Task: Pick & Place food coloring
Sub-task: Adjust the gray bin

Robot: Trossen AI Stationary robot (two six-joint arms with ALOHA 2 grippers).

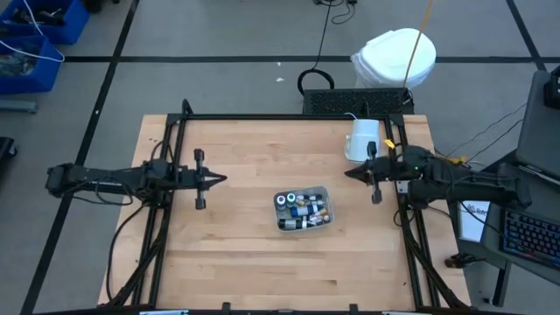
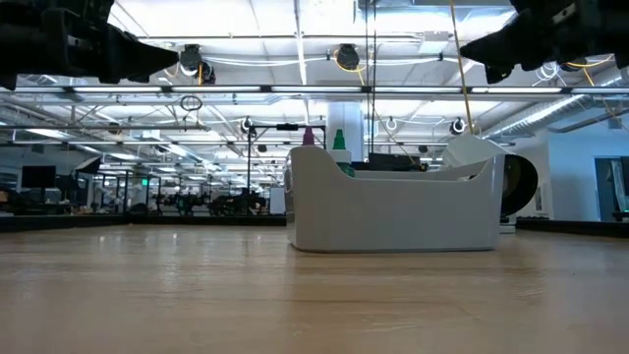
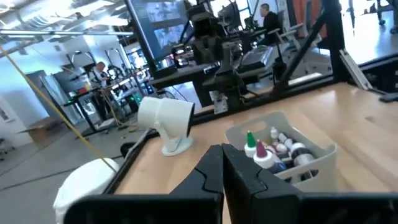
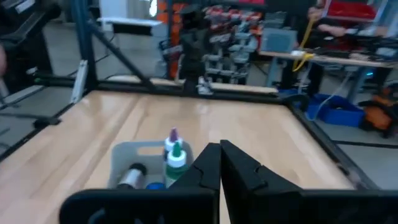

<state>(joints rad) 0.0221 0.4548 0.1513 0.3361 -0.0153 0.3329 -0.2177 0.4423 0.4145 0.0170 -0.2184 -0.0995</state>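
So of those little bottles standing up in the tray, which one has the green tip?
The taller dropper bottle at the tray's end, standing upright above the rim. Its pointed cap is green; the bottle next to it is tipped purple, and the others lie lower among the pots.

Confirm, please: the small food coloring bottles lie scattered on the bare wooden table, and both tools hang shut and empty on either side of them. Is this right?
Not quite. The small food coloring bottles are not scattered on the wooden table; they sit together inside the white rectangular plastic tray, as the high view shows. The rest holds: the left tool and right tool hang shut and empty on either side.
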